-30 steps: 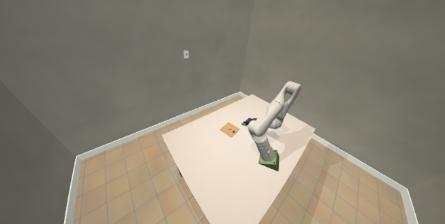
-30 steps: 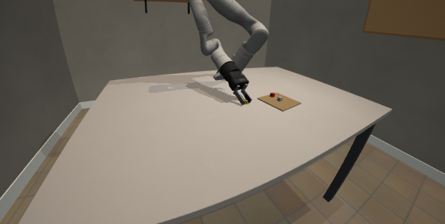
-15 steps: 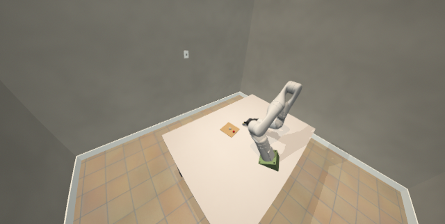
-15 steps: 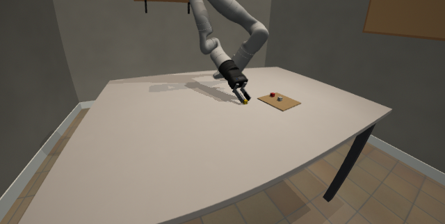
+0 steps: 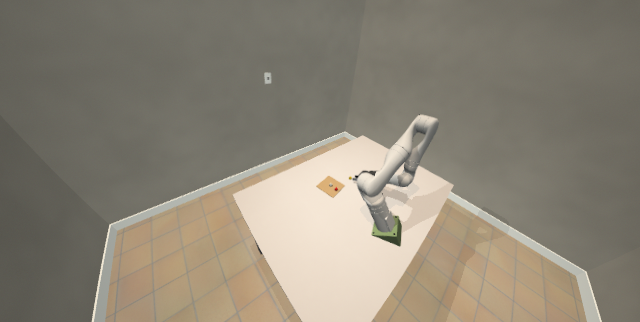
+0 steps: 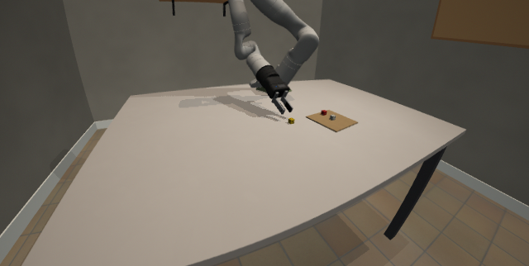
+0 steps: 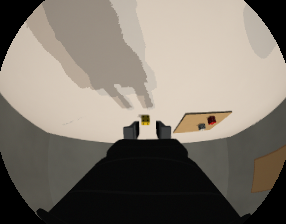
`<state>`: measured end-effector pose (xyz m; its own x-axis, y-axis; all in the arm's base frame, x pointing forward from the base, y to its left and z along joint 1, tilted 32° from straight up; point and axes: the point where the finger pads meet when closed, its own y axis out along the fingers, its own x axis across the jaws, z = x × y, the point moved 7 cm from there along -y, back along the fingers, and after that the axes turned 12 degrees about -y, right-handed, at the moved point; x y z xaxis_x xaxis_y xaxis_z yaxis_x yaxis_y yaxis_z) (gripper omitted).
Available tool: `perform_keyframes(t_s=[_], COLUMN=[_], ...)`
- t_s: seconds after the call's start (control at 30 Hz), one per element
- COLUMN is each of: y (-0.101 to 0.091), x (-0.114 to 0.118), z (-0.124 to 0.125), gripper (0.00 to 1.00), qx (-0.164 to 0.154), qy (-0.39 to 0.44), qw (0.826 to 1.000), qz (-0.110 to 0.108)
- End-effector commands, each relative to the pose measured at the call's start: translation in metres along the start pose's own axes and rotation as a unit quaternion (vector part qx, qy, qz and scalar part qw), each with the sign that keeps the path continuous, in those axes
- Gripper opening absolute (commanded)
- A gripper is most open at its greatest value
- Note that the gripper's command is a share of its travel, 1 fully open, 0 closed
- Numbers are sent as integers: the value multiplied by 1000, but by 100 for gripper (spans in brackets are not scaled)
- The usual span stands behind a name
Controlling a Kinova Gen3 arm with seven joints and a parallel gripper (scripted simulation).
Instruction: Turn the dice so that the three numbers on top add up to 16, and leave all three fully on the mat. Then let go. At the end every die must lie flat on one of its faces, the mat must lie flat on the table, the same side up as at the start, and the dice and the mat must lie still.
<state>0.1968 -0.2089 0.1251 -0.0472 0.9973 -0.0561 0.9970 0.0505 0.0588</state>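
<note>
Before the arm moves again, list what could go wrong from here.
1. The yellow die lies on the bare table, off the mat; if left there, the task fails.
2. The open gripper hangs just above and apart from it; a careless approach could knock it further away.
3. Carrying it over could bump the red die or white die and change their top faces.

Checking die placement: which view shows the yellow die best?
The exterior view: the yellow die sits on the table beside the mat, below the open gripper. Wrist view shows it small between the fingers; top view only a speck.
</note>
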Motion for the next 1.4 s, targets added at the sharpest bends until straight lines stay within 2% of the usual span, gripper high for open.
perform_keyframes(t_s=[0.0, 0.33, 0.9, 1.37], y=[-4, -7, -32, -33], x=[-3, -4, -13, -14], z=[0, -4, -50, -52], gripper=[64, 64, 64, 64], qx=[2, 2, 2, 8], qy=[-3, -3, -3, -1], qw=[1000, 1000, 1000, 1000], qz=[5, 5, 5, 1])
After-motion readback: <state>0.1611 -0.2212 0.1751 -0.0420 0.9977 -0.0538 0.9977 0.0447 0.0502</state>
